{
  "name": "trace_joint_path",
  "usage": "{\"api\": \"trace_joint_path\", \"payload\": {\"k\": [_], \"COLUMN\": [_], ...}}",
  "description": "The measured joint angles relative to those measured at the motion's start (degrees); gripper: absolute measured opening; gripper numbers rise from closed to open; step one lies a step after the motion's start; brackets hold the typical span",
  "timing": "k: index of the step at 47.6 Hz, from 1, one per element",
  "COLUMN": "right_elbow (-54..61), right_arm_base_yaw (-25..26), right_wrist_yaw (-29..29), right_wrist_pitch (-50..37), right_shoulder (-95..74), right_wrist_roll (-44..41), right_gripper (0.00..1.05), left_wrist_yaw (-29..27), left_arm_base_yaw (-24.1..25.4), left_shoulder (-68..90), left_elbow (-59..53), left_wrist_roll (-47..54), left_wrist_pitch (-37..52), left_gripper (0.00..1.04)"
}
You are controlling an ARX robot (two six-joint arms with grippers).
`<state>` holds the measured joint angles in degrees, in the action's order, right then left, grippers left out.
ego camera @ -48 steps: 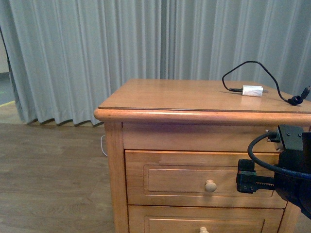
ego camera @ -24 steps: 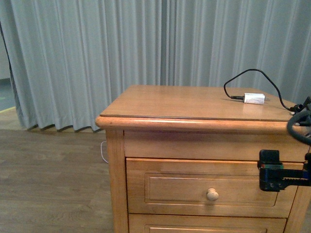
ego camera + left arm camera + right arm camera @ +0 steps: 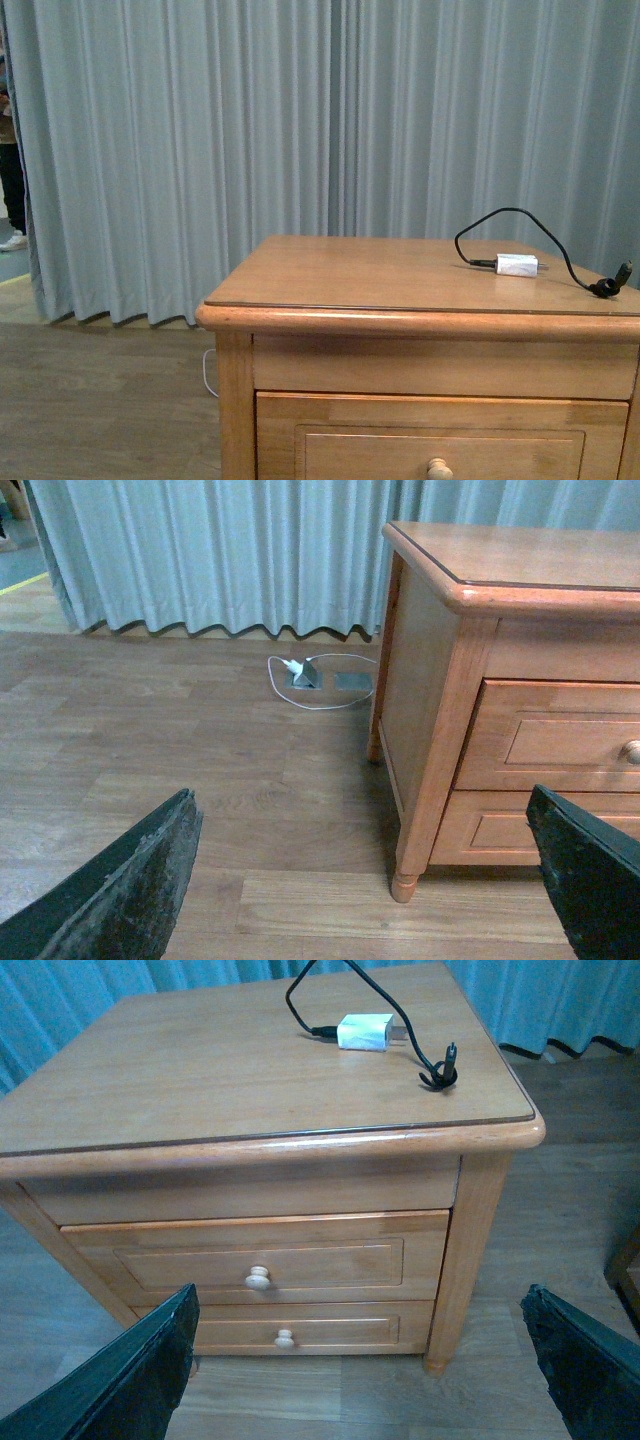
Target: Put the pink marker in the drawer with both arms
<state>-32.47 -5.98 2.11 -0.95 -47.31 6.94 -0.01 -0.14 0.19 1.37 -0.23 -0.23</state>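
The pink marker shows in none of the views. The drawer point(image 3: 400, 432) is the upper one of the wooden nightstand; it is closed and its round knob point(image 3: 438, 467) sits at the bottom edge of the front view. The right wrist view looks down on the same drawer point(image 3: 330, 1260) from above and in front. My right gripper point(image 3: 360, 1345) is open, well back from it, with nothing between its fingers. Low over the floor beside the nightstand's left side, my left gripper point(image 3: 362, 865) is open and empty, with the drawer point(image 3: 560, 735) at the right. Neither arm appears in the front view.
A white charger plug point(image 3: 516, 265) with a looping black cable point(image 3: 560, 250) lies on the nightstand top point(image 3: 370, 272) near its right rear. A second closed drawer point(image 3: 330, 1330) sits below. A floor socket with a white cord point(image 3: 307, 675) lies by the curtain. A person's leg point(image 3: 10, 190) stands at far left.
My right arm, at the lower right of the front view before, has slid right and out of that view. The nightstand now sits lower in the picture.
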Motion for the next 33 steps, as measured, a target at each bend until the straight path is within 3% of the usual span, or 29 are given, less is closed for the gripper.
{"api": "trace_joint_path", "payload": {"k": [6,11,13,17,21,30,33], "right_elbow": [1.22,10.36,12.02,14.93,17.97,22.88,23.93], "right_arm_base_yaw": [-0.15,0.22,0.50,1.27,4.57,5.86,5.88], "right_wrist_yaw": [1.18,3.23,3.19,2.62,-1.77,-1.92,-1.99], "right_wrist_pitch": [-2.54,-20.11,-21.79,-22.97,-23.28,-23.34,-23.19], "right_shoulder": [-0.28,2.84,3.91,5.90,8.04,12.94,14.36], "right_wrist_roll": [-0.17,-4.70,-5.27,-5.86,-6.34,-6.69,-6.75], "right_gripper": [0.94,0.72,0.66,0.52,0.36,0.01,0.01], "left_wrist_yaw": [0.00,0.00,0.00,0.00,0.00,0.00,0.00], "left_arm_base_yaw": [0.00,0.00,0.00,0.00,0.00,0.00,0.00], "left_shoulder": [0.00,0.00,0.00,0.00,0.00,0.00,0.00], "left_elbow": [0.00,0.00,0.00,0.00,0.00,0.00,0.00], "left_wrist_roll": [0.00,0.00,0.00,0.00,0.00,0.00,0.00], "left_wrist_pitch": [0.00,0.00,0.00,0.00,0.00,0.00,0.00], "left_gripper": [0.99,0.99,0.99,0.99,0.99,0.99,0.99]}}
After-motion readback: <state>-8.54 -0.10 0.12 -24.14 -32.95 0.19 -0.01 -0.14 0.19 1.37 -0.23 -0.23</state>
